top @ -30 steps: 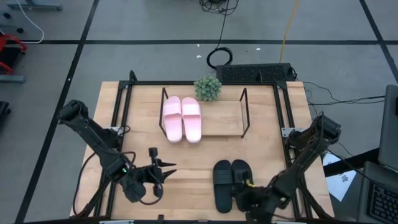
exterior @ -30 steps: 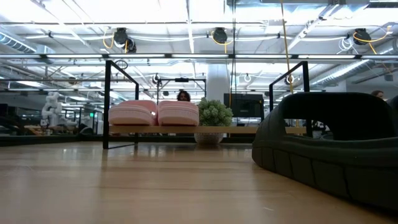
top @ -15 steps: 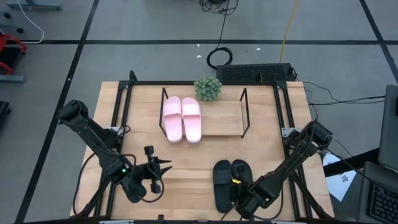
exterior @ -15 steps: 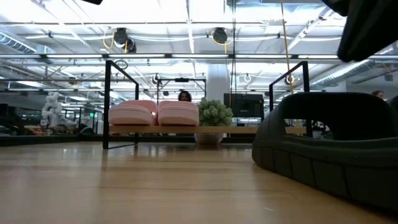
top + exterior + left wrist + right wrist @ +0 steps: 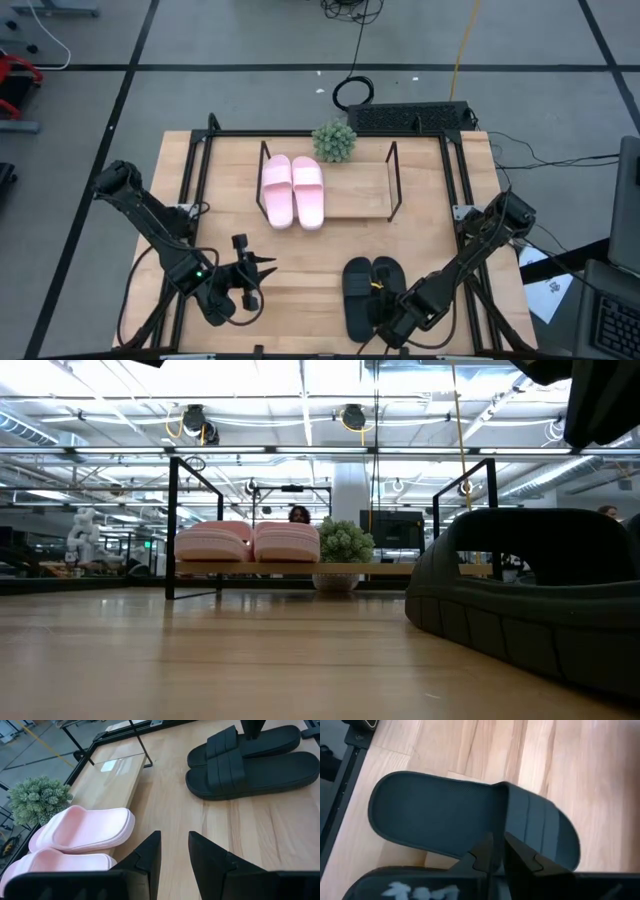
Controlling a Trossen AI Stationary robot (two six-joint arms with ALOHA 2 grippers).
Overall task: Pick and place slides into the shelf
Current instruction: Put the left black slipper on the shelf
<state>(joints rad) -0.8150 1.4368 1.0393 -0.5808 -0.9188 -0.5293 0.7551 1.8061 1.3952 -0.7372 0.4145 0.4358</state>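
right hand (image 5: 496,851) nearly closed, hovering over black slides (image 5: 372,296) at 6 o'clock on surface | left hand (image 5: 262,272) open, idle | risk: narrow fingers skid off strap | shelf (image 5: 355,190) at 12, pink pair (image 5: 292,190) in

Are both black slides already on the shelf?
No, the black slides lie on the tabletop; only the pink slides rest on the shelf.

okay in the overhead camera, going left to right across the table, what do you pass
Left hand → pale pink slides on the shelf → small potted plant → black slides → right hand, low beside the black pair.
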